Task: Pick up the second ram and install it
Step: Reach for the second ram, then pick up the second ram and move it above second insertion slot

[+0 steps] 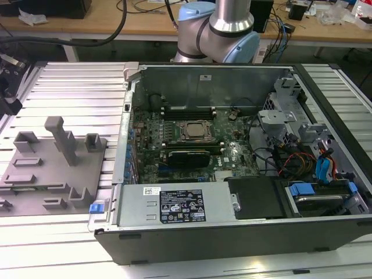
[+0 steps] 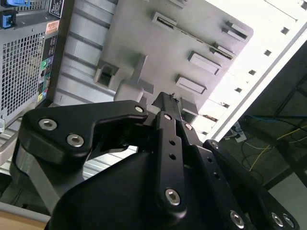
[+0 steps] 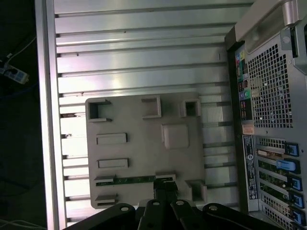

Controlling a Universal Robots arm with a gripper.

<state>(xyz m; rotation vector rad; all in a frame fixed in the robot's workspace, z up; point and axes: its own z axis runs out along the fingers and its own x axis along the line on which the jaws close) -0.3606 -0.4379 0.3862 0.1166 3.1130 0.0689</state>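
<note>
The tool [image 3: 165,188] is hovering over the gray holder [image 3: 144,143] on the ribbed surface [image 3: 139,57], its fingers pressed together and gripping nothing. The green memory stick [image 3: 127,180] is lying in the holder's slot, well below the tool's tips.

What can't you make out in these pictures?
1. First wrist view: one end of the ram is hidden behind the gripper.
2. Exterior view: the arm is cut off by the top edge.
3. Second wrist view: the gripper covers the near part of the tray.
4. Exterior view: the memory slots are too small to tell what they hold.
</note>
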